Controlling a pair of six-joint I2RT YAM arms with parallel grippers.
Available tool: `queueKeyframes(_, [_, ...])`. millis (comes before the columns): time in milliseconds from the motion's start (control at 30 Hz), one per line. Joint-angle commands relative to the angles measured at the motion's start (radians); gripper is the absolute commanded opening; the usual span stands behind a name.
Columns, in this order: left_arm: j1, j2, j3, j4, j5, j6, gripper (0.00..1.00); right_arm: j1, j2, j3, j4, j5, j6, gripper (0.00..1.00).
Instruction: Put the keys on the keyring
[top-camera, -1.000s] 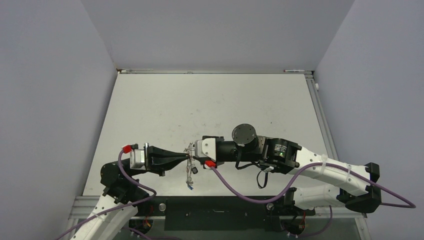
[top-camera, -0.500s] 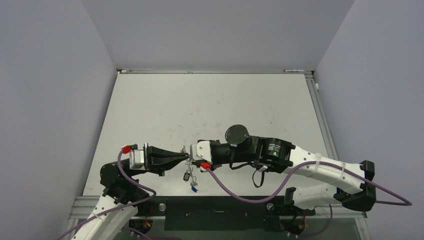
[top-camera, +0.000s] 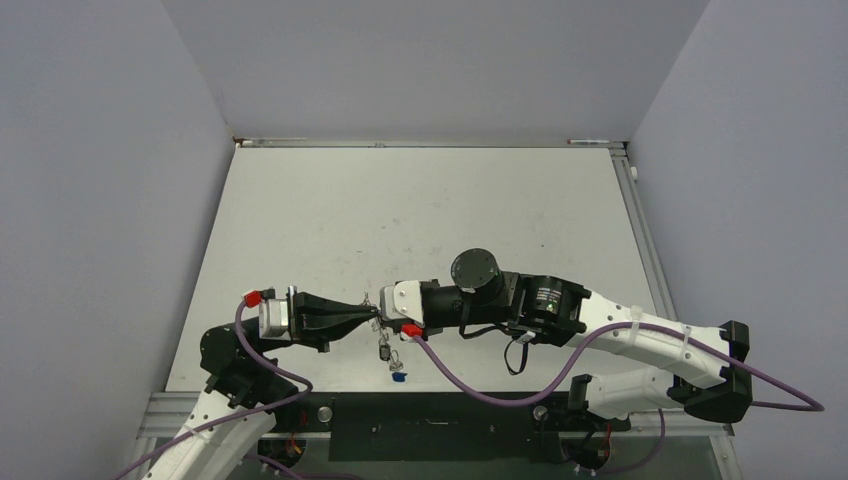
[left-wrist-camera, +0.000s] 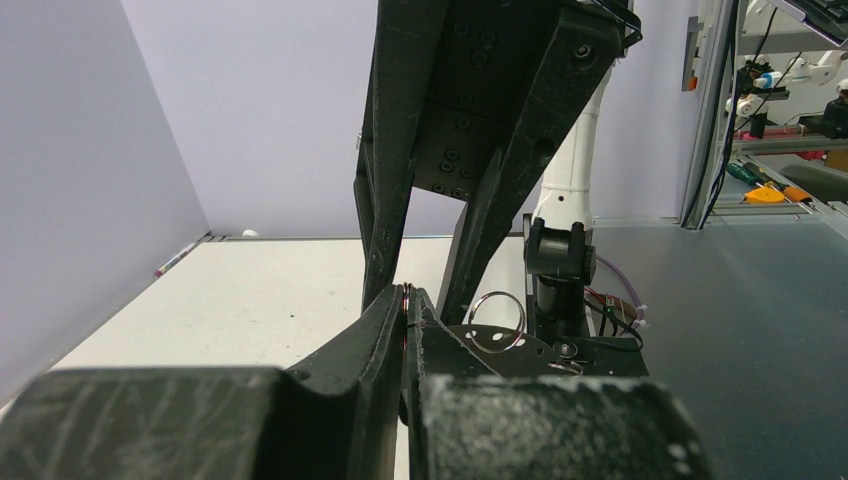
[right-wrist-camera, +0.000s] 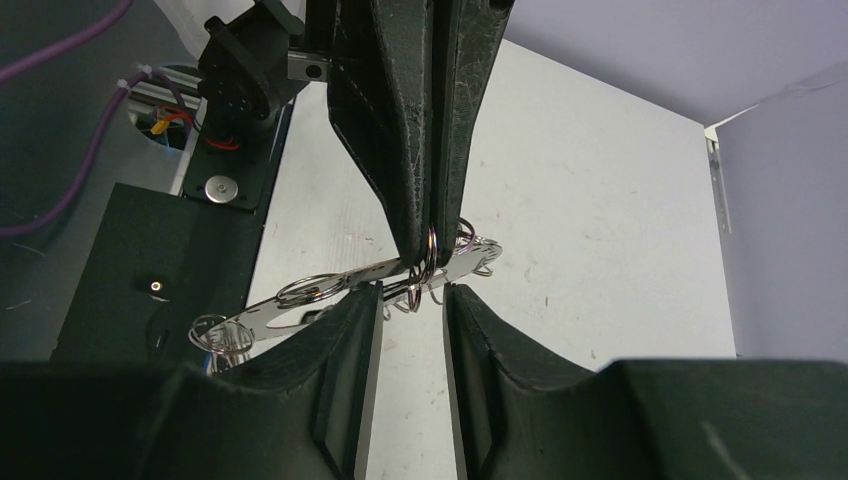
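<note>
Table (top-camera: 420, 210): the work sits above its near edge, left of middle. My left gripper (left-wrist-camera: 407, 300) is clamped tight on a small wire loop (right-wrist-camera: 430, 255) at the rim of the keyring (right-wrist-camera: 330, 288), holding it off the surface. My right gripper (right-wrist-camera: 412, 300) faces it, jaws part open either side of the rim, gripping nothing I can see. The keys (top-camera: 386, 351) dangle beneath, blue tag (top-camera: 398, 378) lowest.

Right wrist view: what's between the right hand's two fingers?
The keyring crosses that gap edge-on at the tips. The left hand, shut, holds it by a wire loop just above. Shows in the right wrist view.
</note>
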Motion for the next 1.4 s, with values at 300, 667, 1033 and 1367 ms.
queueKeyframes(300, [0.008,-0.015,0.011,0.047,-0.017,-0.003,0.00,-0.004,-0.014,0.002,0.059,0.012,0.007,0.05])
queueKeyframes(667, [0.013,-0.025,0.008,0.047,-0.039,-0.002,0.00,-0.004,-0.005,-0.039,0.068,0.047,0.029,0.05])
queueKeyframes(1033, [0.023,-0.038,0.008,0.031,-0.078,0.010,0.00,-0.002,0.034,-0.052,0.073,0.085,0.035,0.05])
queueKeyframes(1367, [0.036,-0.081,0.012,-0.056,-0.184,0.071,0.00,0.013,-0.080,-0.218,0.340,0.206,0.092,0.05])
